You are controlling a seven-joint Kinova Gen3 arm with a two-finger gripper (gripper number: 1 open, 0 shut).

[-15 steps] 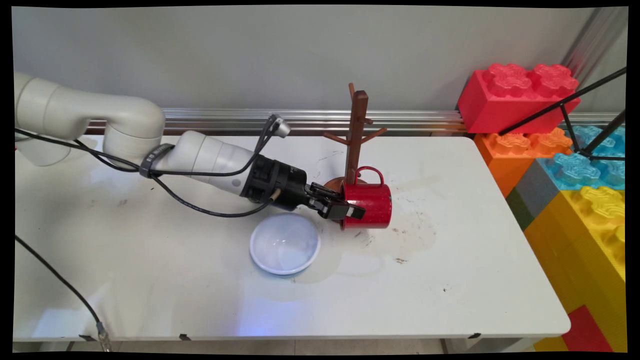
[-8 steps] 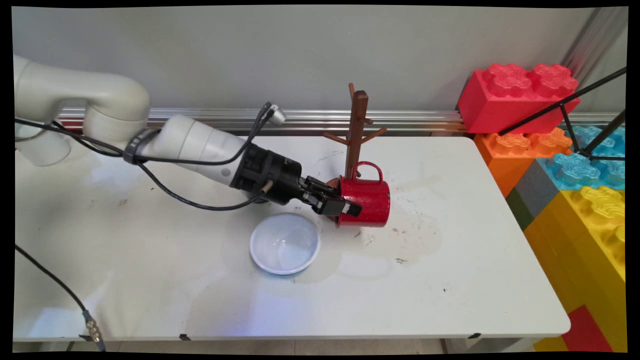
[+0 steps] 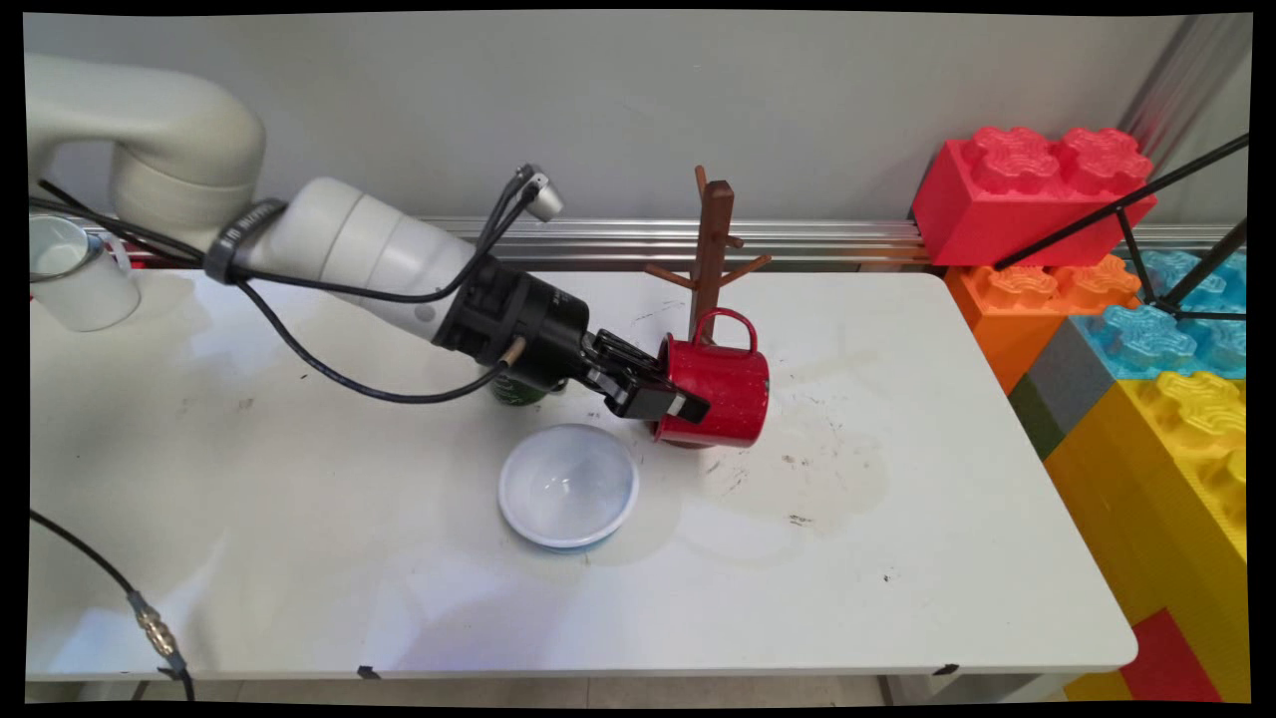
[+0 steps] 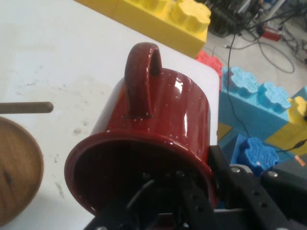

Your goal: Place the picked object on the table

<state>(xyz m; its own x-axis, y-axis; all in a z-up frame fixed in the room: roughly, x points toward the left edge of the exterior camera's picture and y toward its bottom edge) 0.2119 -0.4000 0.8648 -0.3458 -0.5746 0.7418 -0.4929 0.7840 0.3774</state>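
We see the black two-finger gripper (image 3: pixel 670 401) clamped on the glossy red enamel mug's (image 3: pixel 720 389) rim, mug lifted sideways beside the brown wooden mug tree (image 3: pixel 712 249), hand view alone showing one finger (image 4: pixel 194 208) inside its mouth, white bowl (image 3: pixel 568 486) below.

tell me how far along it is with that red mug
Done: the pincer has the red mug clamped by its rim and lifted off the table, lying sideways with the handle up. In hand: it hangs beside the wooden mug tree, well above the base. Left: the mug is on no peg yet. The white bowl sits untouched nearby.
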